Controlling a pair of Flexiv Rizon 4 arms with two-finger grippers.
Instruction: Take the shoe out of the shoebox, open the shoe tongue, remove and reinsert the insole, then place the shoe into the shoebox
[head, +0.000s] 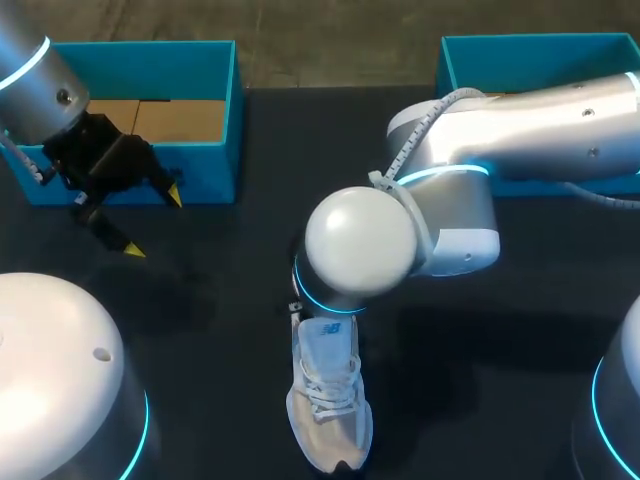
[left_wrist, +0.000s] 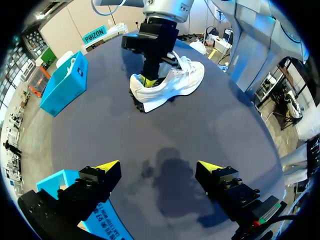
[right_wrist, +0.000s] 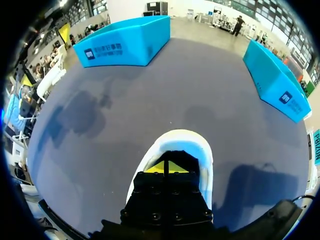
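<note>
In the head view our right arm's pale round joint (head: 360, 240) covers the heel of the shoe (head: 330, 400), so from above we see only its laces and toe, and the right gripper (right_wrist: 167, 167) is almost fully hidden there. In its own wrist view that gripper's 2 yellow tips are pressed together, pointing down into the shoe's heel opening. The black finger bodies block the inside of the shoe, and we cannot tell whether anything thin is pinched between them. The white shoe stands upright on the dark table (head: 230, 330), near its middle and outside both boxes. The right arm comes in from the right across the right shoebox (head: 455, 65), which it partly covers. Our left arm hangs at the far left, just in front of the left shoebox (head: 205, 165), with the left gripper (left_wrist: 159, 167) spread wide over bare table, holding nothing, well apart from the shoe.
</note>
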